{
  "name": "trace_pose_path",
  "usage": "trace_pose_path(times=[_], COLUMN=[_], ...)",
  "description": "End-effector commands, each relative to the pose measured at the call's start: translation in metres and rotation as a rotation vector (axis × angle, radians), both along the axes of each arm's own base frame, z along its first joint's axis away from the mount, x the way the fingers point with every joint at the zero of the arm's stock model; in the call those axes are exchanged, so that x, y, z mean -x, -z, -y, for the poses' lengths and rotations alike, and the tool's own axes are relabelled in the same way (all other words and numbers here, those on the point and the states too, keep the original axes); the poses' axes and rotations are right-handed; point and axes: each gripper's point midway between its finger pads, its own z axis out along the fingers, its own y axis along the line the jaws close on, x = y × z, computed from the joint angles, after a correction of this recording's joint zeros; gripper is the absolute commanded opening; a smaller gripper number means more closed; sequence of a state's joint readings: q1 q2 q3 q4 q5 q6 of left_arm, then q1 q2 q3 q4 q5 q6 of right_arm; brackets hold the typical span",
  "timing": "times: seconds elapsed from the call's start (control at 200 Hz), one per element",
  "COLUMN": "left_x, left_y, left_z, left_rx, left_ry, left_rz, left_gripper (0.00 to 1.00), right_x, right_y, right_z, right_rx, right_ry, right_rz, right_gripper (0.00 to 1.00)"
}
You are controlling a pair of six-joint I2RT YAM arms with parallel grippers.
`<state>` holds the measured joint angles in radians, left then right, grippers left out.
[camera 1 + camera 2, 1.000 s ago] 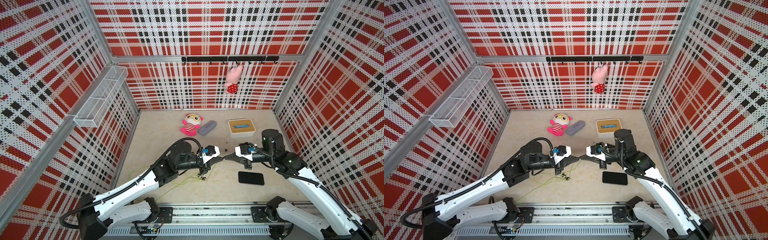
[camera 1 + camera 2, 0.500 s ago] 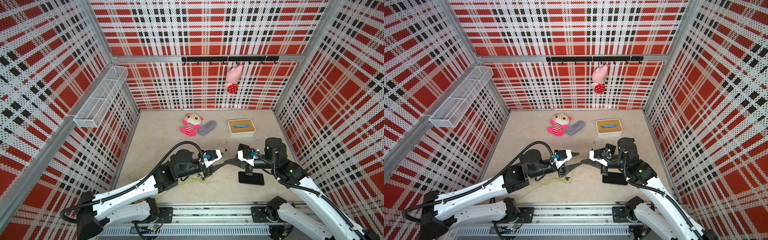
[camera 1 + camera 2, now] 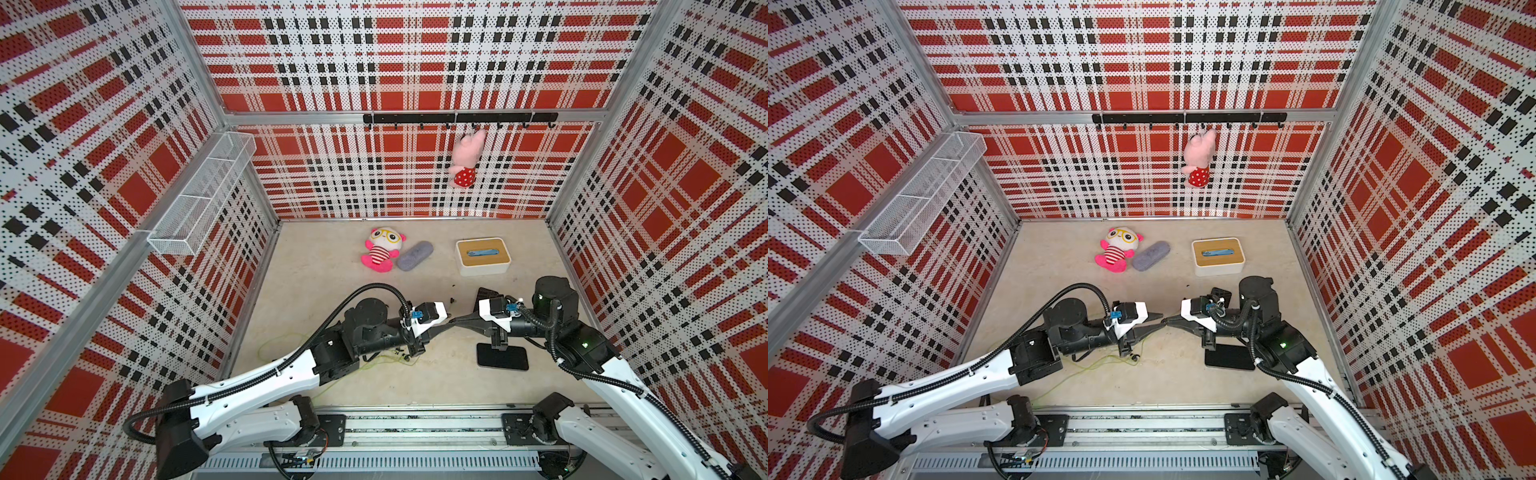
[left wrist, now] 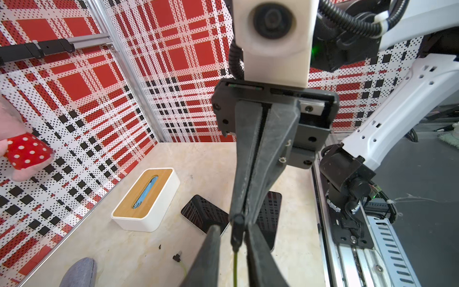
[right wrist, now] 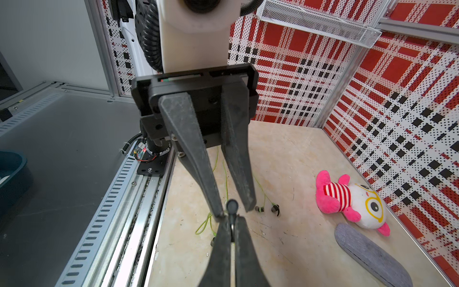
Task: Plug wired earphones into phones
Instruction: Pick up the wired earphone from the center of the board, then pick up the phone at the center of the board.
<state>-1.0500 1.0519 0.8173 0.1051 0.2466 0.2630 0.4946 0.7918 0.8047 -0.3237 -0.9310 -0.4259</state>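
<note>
**Both grippers meet on one plug, in front of the box.**

The right gripper (image 4: 239,213) is clamped shut on the plug (image 4: 235,236), which lies level along the line of both arms. The left gripper (image 5: 235,211) has its jaws slightly apart on either side of the plug, gripping nothing, and the cable (image 4: 234,268) runs back between them. One phone (image 3: 502,356) lies flat, nearer the robot than the box (image 3: 484,269) and below the right wrist. Its long axis runs across the table, with a short end towards the plug and bare table beyond that end. A second phone (image 4: 202,212) sits just in front of the box. The right arm is nearer.
</note>
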Motion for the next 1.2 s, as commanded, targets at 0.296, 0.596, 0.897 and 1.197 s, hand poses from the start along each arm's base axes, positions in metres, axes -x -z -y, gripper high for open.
trace_pose_path(times=[0.296,0.596,0.897,1.197], left_x=[0.003,-0.040,-0.068,-0.068], left_y=[-0.005,0.022,0.099,0.162], left_z=[0.002,-0.026,-0.031,-0.014], left_rx=[0.020,0.209,0.244,0.126], left_ry=[0.026,-0.181,-0.401,-0.412], left_rz=[0.011,-0.278,-0.626,-0.827], left_gripper=[0.00,0.00,0.00,0.00], right_x=[0.011,-0.022,-0.018,-0.028], right_y=[-0.003,0.071,0.198,0.251], right_z=[0.000,0.045,0.109,0.139], right_rx=[-0.001,0.436,1.003,1.184], right_ry=[-0.050,0.211,0.205,0.219], right_rz=[0.024,0.104,-0.148,-0.220], right_gripper=[0.00,0.65,0.87,0.96])
